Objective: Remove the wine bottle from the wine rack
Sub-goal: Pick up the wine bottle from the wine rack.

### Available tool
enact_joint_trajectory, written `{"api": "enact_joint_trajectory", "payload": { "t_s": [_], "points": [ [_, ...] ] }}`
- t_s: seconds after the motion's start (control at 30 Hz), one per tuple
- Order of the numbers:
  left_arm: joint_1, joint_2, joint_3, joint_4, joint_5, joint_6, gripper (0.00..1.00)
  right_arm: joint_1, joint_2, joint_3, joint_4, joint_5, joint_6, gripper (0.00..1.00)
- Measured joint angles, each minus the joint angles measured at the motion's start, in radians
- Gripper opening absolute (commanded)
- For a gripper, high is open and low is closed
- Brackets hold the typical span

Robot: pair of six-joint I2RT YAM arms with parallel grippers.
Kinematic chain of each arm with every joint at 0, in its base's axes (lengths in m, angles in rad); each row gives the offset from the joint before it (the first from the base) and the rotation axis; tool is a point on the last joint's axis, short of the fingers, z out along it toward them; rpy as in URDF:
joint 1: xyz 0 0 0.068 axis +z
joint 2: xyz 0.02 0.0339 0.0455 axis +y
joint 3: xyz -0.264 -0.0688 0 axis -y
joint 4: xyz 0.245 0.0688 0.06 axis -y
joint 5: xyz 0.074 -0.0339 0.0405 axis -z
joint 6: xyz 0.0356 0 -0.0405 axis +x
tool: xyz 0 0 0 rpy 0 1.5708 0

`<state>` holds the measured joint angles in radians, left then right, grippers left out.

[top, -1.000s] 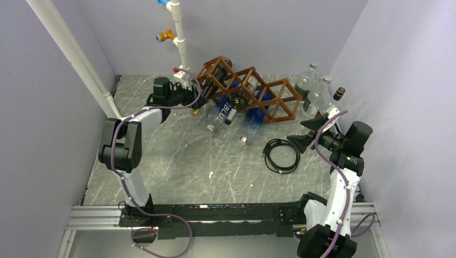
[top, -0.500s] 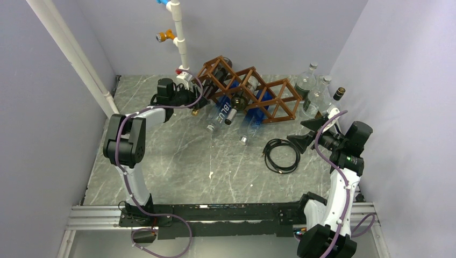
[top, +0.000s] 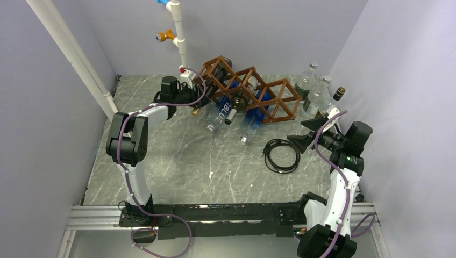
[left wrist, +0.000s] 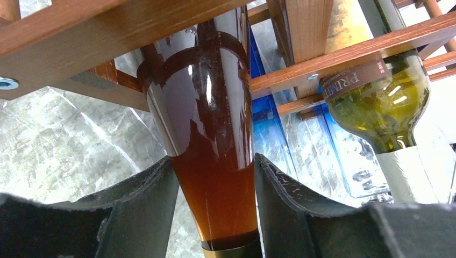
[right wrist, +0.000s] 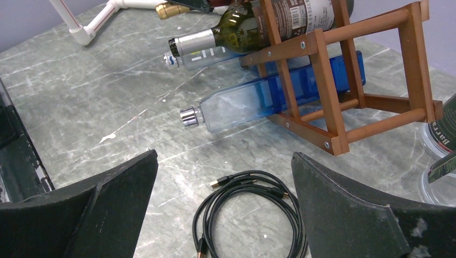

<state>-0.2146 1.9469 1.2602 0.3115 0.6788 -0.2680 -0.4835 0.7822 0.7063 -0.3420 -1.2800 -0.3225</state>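
Note:
The brown wooden wine rack (top: 279,99) stands at the back of the table, with bottles lying in its cells. In the left wrist view its slats (left wrist: 107,21) cross above an amber wine bottle (left wrist: 209,140) that points neck-first out of a left cell. My left gripper (left wrist: 214,161) is closing on this bottle's tapering neck, one finger on each side, just above the gold cap. From above, the left gripper (top: 198,98) is at the rack's left end. My right gripper (top: 302,133) is open and empty, near the rack's right end.
A green bottle (right wrist: 236,27) and a blue square bottle (right wrist: 269,97) stick out of the rack's front. A coiled black cable (right wrist: 253,215) lies below the right gripper. Clear bottles (top: 312,88) stand at the back right. A white pipe stand (top: 179,32) rises behind the left gripper.
My left arm has moved right, toward the rack's left end, bringing the gripper onto the amber bottle's neck. The right arm has not moved.

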Motion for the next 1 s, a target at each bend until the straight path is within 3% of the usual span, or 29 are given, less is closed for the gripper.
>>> {"api": "enact_joint_trajectory", "payload": {
  "t_s": [0.17, 0.27, 0.3, 0.33, 0.7, 1.0],
  "points": [
    [0.000, 0.001, 0.008, -0.025, -0.016, -0.013, 0.35, 0.000, 0.000, 0.000, 0.000, 0.000, 0.000, 0.97],
    [0.000, 0.008, 0.026, -0.048, -0.014, -0.013, 0.15, 0.000, 0.000, 0.000, 0.000, 0.000, 0.000, 0.97],
    [0.000, 0.011, 0.033, -0.056, -0.012, -0.014, 0.03, 0.000, 0.000, 0.000, 0.000, 0.000, 0.000, 0.97],
    [0.000, 0.013, 0.039, -0.063, -0.011, -0.015, 0.00, 0.000, 0.000, 0.000, 0.000, 0.000, 0.000, 0.97],
    [-0.003, 0.011, 0.051, -0.091, -0.017, 0.013, 0.00, 0.000, 0.000, 0.000, 0.000, 0.000, -0.003, 0.97],
    [-0.005, -0.083, -0.075, -0.026, -0.061, 0.047, 0.00, 0.000, 0.000, 0.000, 0.000, 0.000, -0.006, 0.97]
  ]
}}
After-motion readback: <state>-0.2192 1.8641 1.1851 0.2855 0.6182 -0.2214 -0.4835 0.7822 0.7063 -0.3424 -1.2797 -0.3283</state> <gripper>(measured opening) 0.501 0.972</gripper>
